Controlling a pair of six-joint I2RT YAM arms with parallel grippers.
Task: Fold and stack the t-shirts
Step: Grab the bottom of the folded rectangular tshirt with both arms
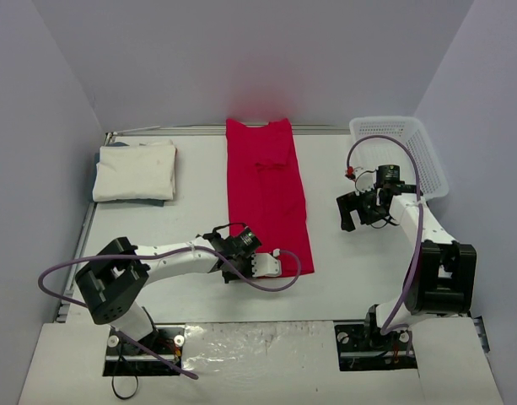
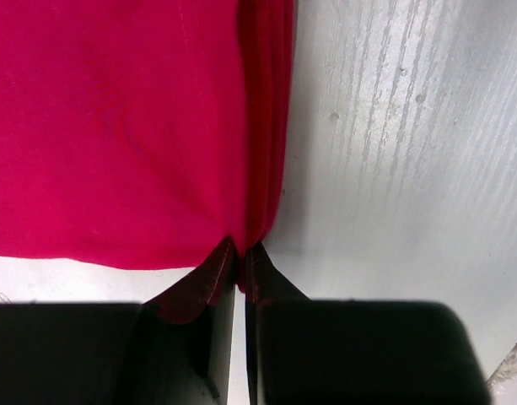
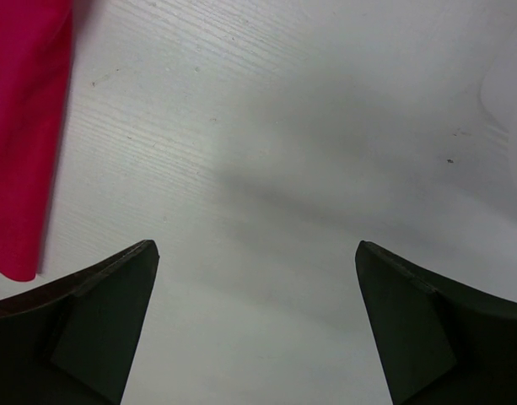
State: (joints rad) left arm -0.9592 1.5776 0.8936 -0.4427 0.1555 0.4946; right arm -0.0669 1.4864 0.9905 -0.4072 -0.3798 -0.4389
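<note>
Red t-shirt [image 1: 266, 190] first: we see it folded into 1 long narrow strip down the middle of the table [image 1: 342, 270], sleeves tucked in, its far end up against the back wall and its near end close to the arm bases. From the left wrist the cloth is smooth and plain, with several stacked layers showing along 1 edge. The left gripper [image 2: 239, 253] is clenched on a corner of that near end, red cloth nipped between its 2 tips. The white t-shirt [image 1: 136, 171] sits well apart at the far left, a plump folded rectangle near the table's left edge. Over on the right, the right gripper [image 3: 256, 253] hangs with its jaws spread wide and nothing in them, above bare tabletop just beside the strip's right edge. Behind it, the white mesh basket [image 1: 427, 156] fills the far right corner. We have open table on both sides of the strip, walls close on 3 sides, and the left arm's cable [image 1: 72, 270] looping across the near end of the cloth.
</note>
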